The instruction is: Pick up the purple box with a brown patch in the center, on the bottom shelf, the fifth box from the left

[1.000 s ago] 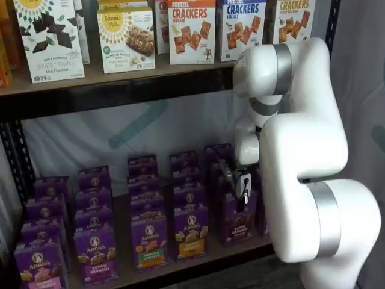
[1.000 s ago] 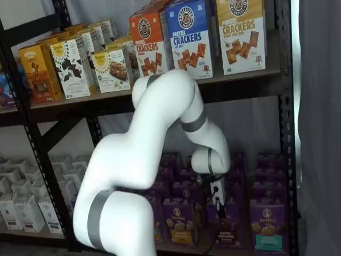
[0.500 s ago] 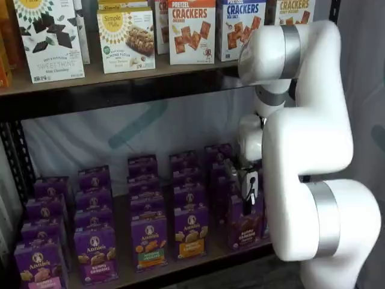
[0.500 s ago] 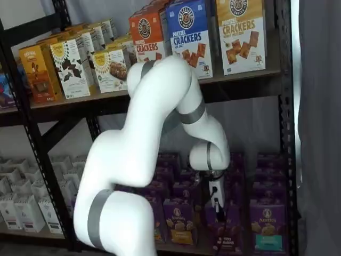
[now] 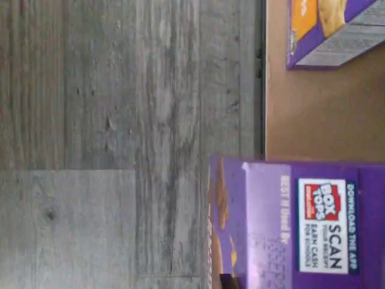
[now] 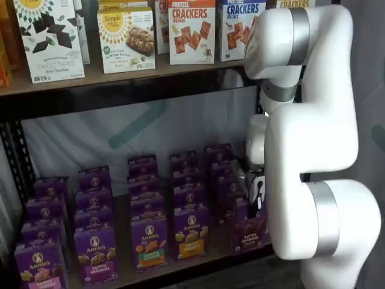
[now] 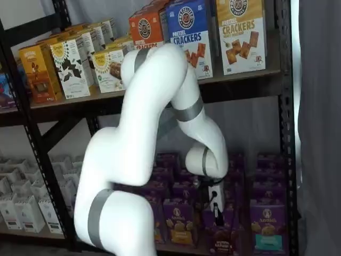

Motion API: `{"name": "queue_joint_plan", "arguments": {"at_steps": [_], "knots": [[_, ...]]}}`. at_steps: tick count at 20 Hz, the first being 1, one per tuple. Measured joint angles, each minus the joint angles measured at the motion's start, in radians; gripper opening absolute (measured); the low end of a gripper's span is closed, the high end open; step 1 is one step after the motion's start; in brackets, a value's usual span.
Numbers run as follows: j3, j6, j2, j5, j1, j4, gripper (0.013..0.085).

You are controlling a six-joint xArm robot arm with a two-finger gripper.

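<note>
**Three cameras on one stocked rack**

Two fixed views from in front of the shelves, at medium range, white arm (image 6: 313, 150) between lens and rack. One near head-on (image 6: 180, 72), the other angled from the right. Shared by both: cracker boxes (image 6: 191, 30) above, purple cartons (image 7: 181, 221) below. Wrist view close, turned sideways, straight down onto grey floor (image 5: 120, 120) and shelf board (image 5: 319, 114)
</note>
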Motion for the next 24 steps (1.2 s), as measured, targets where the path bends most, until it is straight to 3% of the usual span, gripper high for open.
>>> {"name": "queue_joint_plan", "arguments": {"at_steps": [13, 15, 18, 24], "knots": [[0.236, -0.045, -0.204, -0.016, 0.009, 0.055, 0.0290], [0.273, -0.028, -0.242, -0.016, 0.012, 0.041, 0.0290], [0.325, -0.036, -0.297, -0.022, 0.023, 0.061, 0.0290], [0.431, 0.012, -0.433, 0.001, 0.035, 0.025, 0.0290]]}}
